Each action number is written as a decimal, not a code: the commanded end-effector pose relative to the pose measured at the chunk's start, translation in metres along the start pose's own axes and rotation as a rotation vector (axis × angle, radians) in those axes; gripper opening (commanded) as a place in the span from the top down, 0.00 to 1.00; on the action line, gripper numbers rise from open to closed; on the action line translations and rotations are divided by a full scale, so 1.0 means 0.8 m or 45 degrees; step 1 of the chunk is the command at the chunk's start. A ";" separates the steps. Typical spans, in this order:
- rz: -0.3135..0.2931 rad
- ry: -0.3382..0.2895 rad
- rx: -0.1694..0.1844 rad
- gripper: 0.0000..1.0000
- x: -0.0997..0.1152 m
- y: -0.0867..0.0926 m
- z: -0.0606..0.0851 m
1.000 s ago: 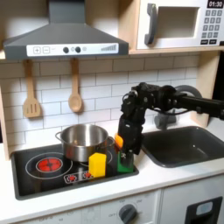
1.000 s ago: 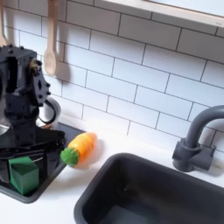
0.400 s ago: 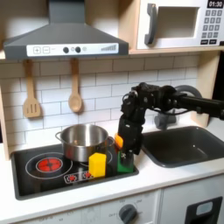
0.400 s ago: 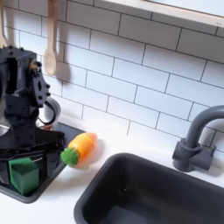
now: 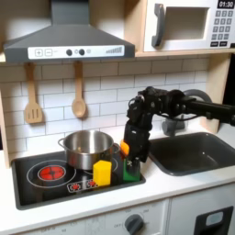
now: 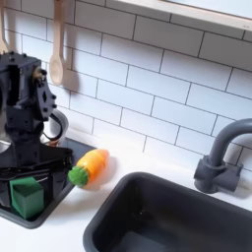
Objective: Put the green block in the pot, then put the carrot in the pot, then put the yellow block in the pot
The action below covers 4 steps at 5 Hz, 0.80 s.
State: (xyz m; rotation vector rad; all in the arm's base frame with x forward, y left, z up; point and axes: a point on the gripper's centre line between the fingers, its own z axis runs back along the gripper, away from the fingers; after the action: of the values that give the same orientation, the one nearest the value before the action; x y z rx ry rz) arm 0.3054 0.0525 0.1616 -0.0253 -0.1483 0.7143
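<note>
Claw (image 5: 134, 162) down low over green block (image 5: 132, 169) on black stove top (image 5: 37, 188), fingers on both sides of it; cannot tell how wide open or if gripping. Green block (image 6: 28, 196) right under black arm in second exterior view. Yellow block (image 5: 102, 173) just beside, in front of shiny pot (image 5: 87, 148). Orange carrot (image 6: 90, 165) lying on white counter (image 6: 128, 148), next to sink (image 6: 177, 217).
</note>
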 end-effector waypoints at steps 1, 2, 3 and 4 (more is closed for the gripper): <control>-0.002 -0.002 -0.001 0.00 0.000 0.000 0.000; -0.002 0.002 0.001 0.00 0.000 0.000 0.000; -0.004 -0.028 -0.013 0.00 0.000 -0.002 0.007; 0.005 -0.025 0.000 0.00 0.003 -0.002 0.007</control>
State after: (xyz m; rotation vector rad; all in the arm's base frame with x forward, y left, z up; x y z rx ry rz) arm 0.3046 0.0521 0.1672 -0.0229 -0.1666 0.7244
